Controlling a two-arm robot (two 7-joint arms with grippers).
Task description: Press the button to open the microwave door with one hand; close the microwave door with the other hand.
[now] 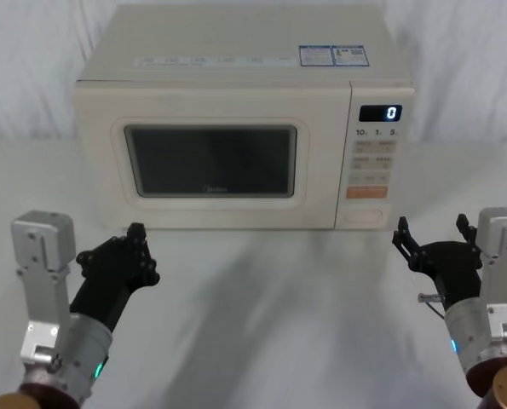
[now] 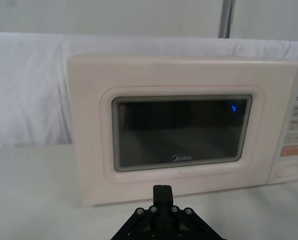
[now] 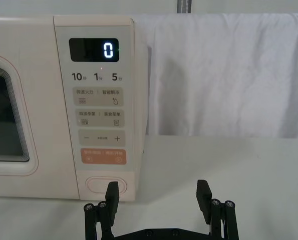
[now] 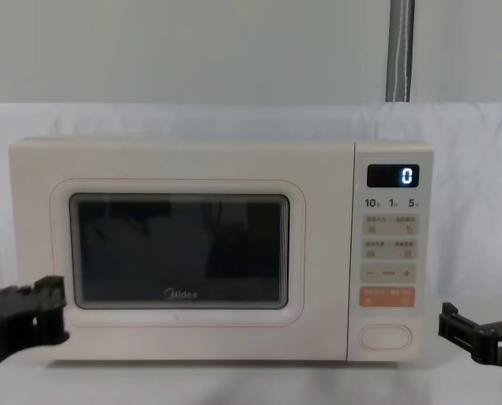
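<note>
The microwave (image 1: 236, 119) is sitting square at the back of the white table (image 1: 270, 315), its display (image 1: 381, 112) glowing a single 0. The microwave door (image 1: 210, 162) is lying flush with the front, closed, the dark window and the grey logo facing out. Down at the bottom of the control strip, under the orange key (image 1: 366, 192), the button (image 1: 363, 216) is sitting untouched.

The right gripper (image 1: 430, 234) is hovering low over the table in front of the microwave's right corner, well short of the panel. Its fingers (image 3: 112, 192) are standing wide apart, nothing between them, and from its wrist view the button (image 3: 106, 184) is lying just ahead, off toward one finger.

The left gripper (image 1: 134, 243) is hanging on the other side, in front of the door's lower left corner and clear of it. Its fingers are pressed together into one narrow tip, holding nothing. From the chest view both grippers are poking in low at the edges, left (image 4: 44, 308) and right (image 4: 457, 325), with the door between them.
</note>
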